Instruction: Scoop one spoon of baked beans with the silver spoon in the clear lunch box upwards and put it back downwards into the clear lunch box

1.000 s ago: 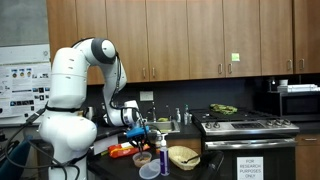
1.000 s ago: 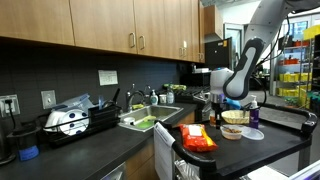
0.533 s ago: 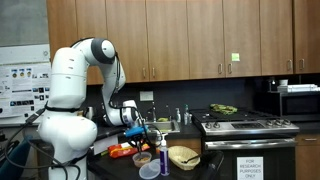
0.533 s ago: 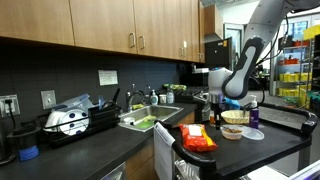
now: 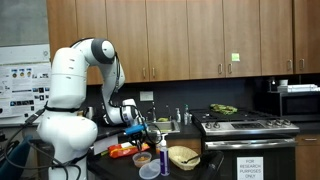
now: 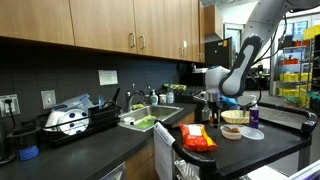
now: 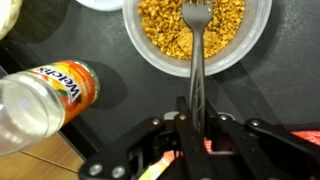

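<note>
In the wrist view a round clear container (image 7: 255,45) holds orange-brown baked beans (image 7: 160,30). The head of a grey fork (image 7: 196,50) rests in the beans, and its handle runs straight down into my gripper (image 7: 192,118). The gripper is shut on the handle, just in front of the container's near rim. In both exterior views the gripper (image 5: 140,127) (image 6: 213,103) hangs low over the dark table, beside the beans container (image 6: 233,131).
A Welch's bottle (image 7: 50,95) stands close to the left of the container, and the edge of a clear lid is beyond it. An orange packet (image 6: 197,138), the clear lid (image 6: 254,134) and a woven basket (image 5: 183,156) share the dark table. A stove (image 5: 250,128) stands nearby.
The arm has shifted only slightly sideways in an exterior view. The fork stays gripped.
</note>
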`<state>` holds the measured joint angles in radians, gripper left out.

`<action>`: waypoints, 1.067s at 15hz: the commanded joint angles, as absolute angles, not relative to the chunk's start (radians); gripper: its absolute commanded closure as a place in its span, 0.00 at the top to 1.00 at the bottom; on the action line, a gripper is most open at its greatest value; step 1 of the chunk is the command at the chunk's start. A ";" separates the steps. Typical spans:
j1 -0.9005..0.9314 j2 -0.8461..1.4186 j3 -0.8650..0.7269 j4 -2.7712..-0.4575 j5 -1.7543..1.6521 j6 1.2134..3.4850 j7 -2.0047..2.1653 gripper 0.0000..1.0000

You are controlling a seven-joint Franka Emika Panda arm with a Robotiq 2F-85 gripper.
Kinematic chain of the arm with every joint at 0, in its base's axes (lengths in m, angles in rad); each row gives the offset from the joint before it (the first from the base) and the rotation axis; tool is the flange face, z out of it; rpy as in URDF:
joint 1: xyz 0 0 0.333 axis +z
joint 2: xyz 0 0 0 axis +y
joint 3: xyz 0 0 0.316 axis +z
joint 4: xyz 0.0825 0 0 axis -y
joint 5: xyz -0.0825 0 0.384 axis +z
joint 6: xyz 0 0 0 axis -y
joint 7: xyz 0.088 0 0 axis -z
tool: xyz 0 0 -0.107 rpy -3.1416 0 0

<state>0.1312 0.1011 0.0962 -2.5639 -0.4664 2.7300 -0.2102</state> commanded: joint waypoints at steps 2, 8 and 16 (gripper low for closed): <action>0.143 0.068 0.104 -2.548 -0.482 2.669 -0.207 0.04; 0.144 0.042 0.114 -2.536 -0.477 2.632 -0.213 0.04; 0.143 -0.016 0.130 -2.538 -0.464 2.590 -0.220 0.04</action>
